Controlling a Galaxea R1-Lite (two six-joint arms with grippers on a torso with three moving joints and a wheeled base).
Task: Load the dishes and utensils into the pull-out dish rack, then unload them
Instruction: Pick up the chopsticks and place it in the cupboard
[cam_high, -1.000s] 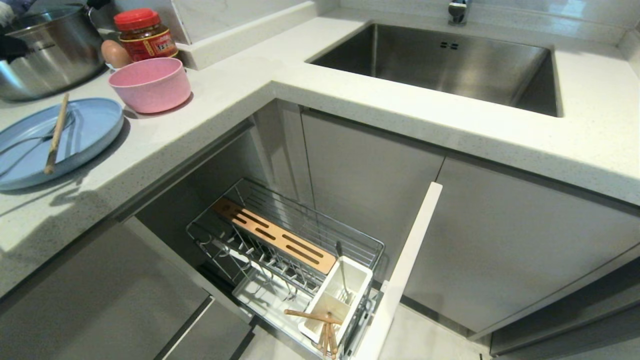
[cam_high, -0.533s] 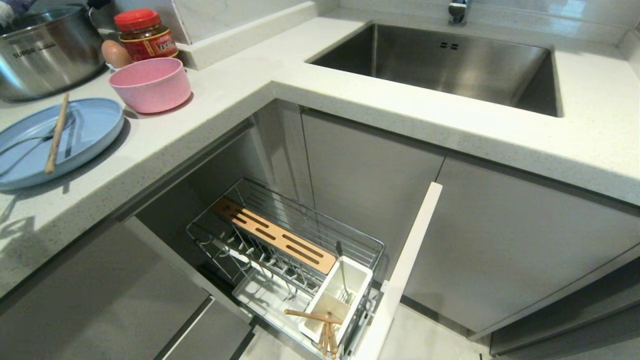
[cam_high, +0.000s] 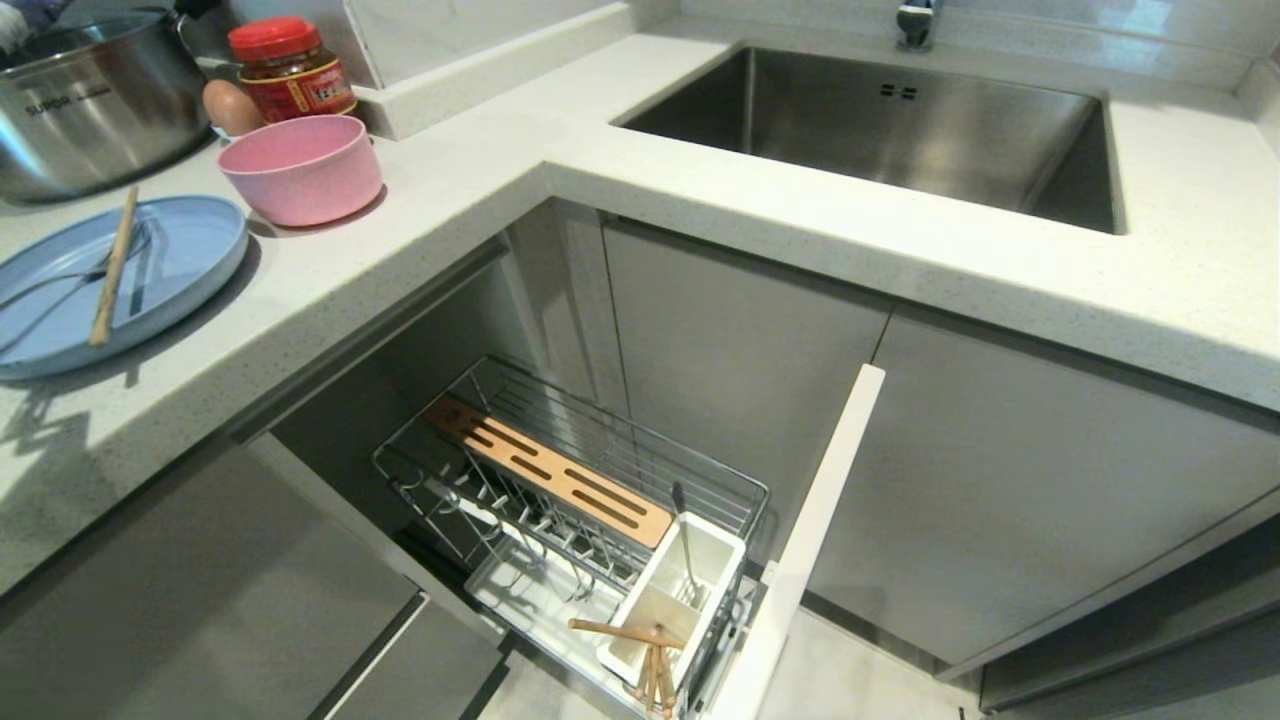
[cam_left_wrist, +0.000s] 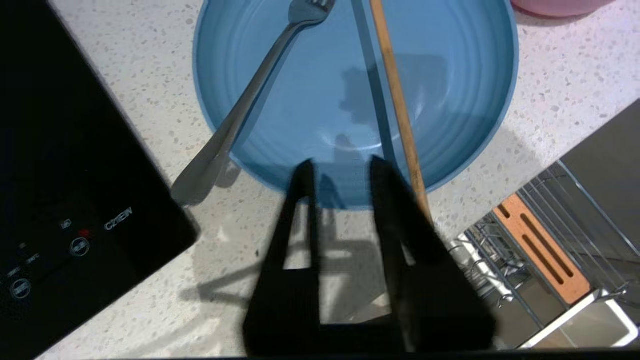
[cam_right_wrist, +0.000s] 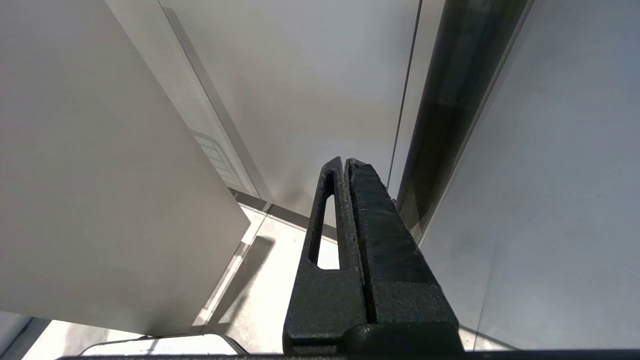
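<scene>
Here, the left end effector (cam_left_wrist: 337, 167) hung a little open and empty over the blue plate (cam_left_wrist: 310, 115). On the plate, a chopstick (cam_left_wrist: 397, 107) lay at 3 o'clock of a fork (cam_left_wrist: 250, 97). The right end effector (cam_right_wrist: 346, 167) was closed, near the cabinet.

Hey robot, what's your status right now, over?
Left hand open, empty, above blue plate. Fork and chopstick lie on plate. Right hand shut, parked. Nothing blocking.
</scene>
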